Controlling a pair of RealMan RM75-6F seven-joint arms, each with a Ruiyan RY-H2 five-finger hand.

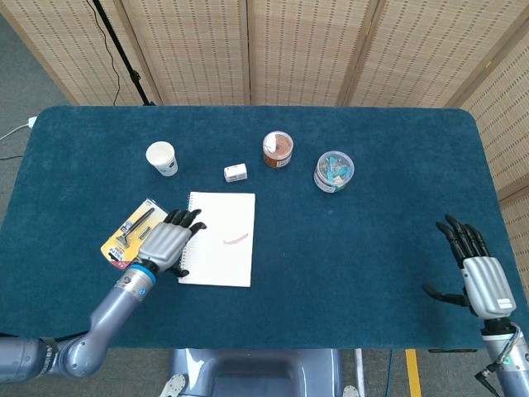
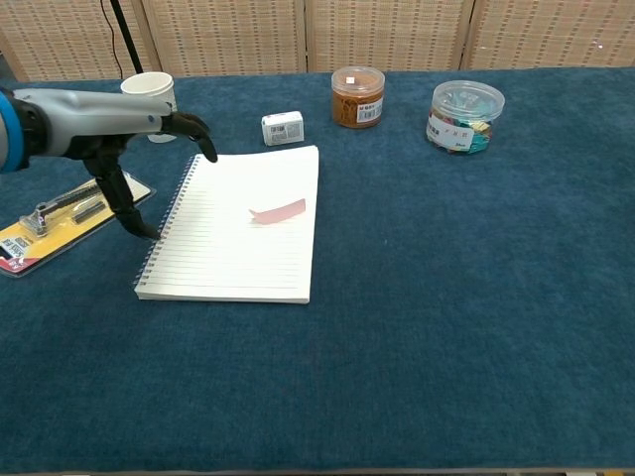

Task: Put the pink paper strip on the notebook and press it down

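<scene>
Table [image 1: 372,248]: dark blue felt-covered tabletop; carries every item listed below.
Notebook [image 1: 216,252] [image 2: 223,268]: white spiral-bound lined notebook, open and flat, binding along its left edge. Landmark for all positions.
Left hand [image 1: 165,242] [image 2: 134,134]: grey with black fingers, spread apart and holding nothing; sits over the notebook's left binding edge, fingertips reaching onto the page.
Right hand [image 1: 482,279]: fingers spread, empty; well apart from the notebook, at the table's right edge.
Blister pack [image 1: 128,236] [image 2: 50,223]: yellow carded tool pack, just left of the notebook.
Strip [image 1: 235,239] [image 2: 278,211]: pink paper strip, already lying on the notebook page, right of centre.
Strip axis: long axis runs roughly left-right across the page, right end tilted slightly toward the notebook's top edge.
Key relation: strip lies to the right of the left hand, across the page; the left hand is much the nearer, so pressing down likely falls to it.
</scene>
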